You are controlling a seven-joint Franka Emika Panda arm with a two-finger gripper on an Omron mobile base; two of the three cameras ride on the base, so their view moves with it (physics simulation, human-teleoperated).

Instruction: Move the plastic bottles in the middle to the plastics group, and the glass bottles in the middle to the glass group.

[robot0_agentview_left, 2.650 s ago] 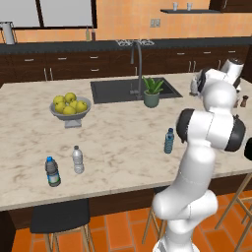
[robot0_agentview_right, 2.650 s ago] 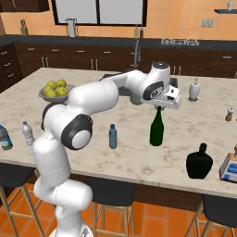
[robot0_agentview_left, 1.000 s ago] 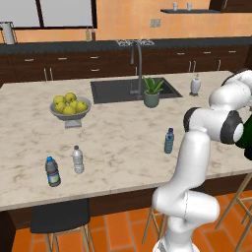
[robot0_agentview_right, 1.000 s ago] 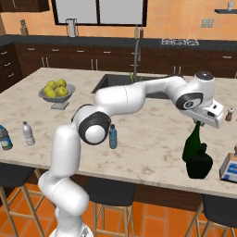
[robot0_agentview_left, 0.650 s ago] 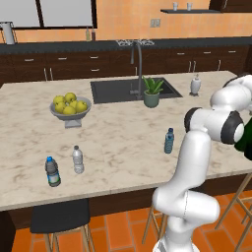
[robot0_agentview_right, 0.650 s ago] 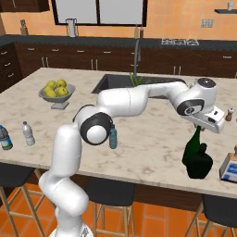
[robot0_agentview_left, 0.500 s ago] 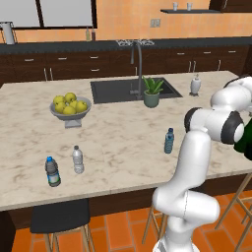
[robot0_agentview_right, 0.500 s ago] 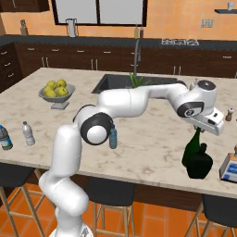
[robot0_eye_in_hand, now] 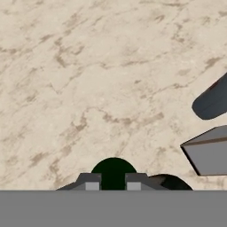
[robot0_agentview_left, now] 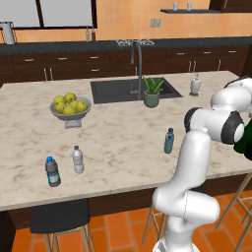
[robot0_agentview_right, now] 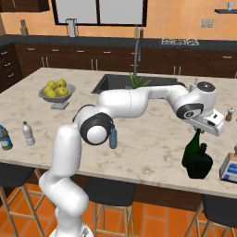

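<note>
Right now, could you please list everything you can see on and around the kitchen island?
Fruit bowl: one, grey, yellow-green fruit, island's left.
Plastic bottles: two, one clear dark-grey-capped, one blue-capped, front left edge.
Water bottle: one, blue, island's middle.
Glass bottles: two, dark green, side by side at front right, second one squat.
Potted plant: one, green, beside sink.
Square bottle: one, brownish with a blue-and-white label, far right edge.
Shaker: one, brown, right.
Stools: dark, below the island.
Gripper: over the taller glass bottle's neck.

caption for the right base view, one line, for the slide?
Gripper holds the green glass bottle by its neck beside the squat glass-group bottle; blue water bottle waits mid-counter.
</note>
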